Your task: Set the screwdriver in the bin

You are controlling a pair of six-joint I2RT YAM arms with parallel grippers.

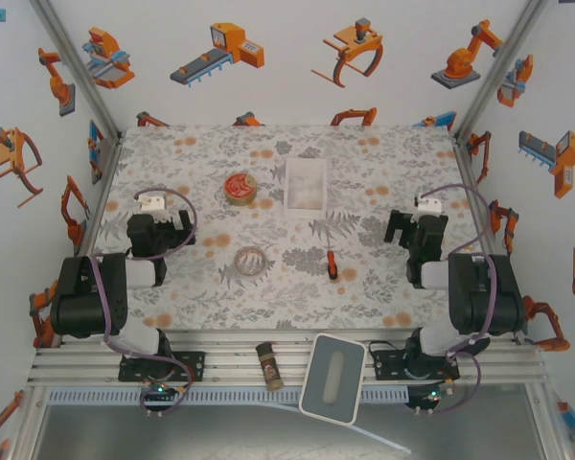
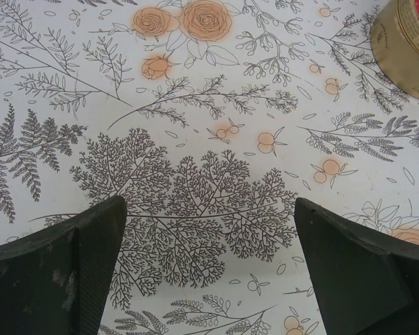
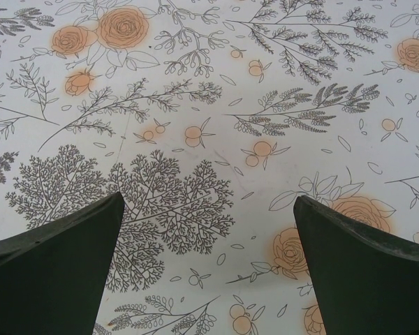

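Note:
The stubby screwdriver (image 1: 332,264) with its red-orange handle lies on the floral cloth near the table's middle, a little right of centre. Beyond it stands the white rectangular bin (image 1: 305,186), open-topped, at the back centre. My left gripper (image 1: 160,218) hovers at the left side, open, with bare cloth between its fingers (image 2: 70,272). My right gripper (image 1: 410,225) is at the right side, open as well, and its fingers (image 3: 363,265) frame only the patterned cloth. Both grippers are well apart from the screwdriver and the bin.
A round tin with red filling (image 1: 240,187) sits left of the bin; its edge (image 2: 405,35) shows in the left wrist view. A clear ring-shaped object (image 1: 253,260) lies left of the screwdriver. A brown spice bottle (image 1: 268,366) and a grey-white pad (image 1: 333,378) rest on the front rail.

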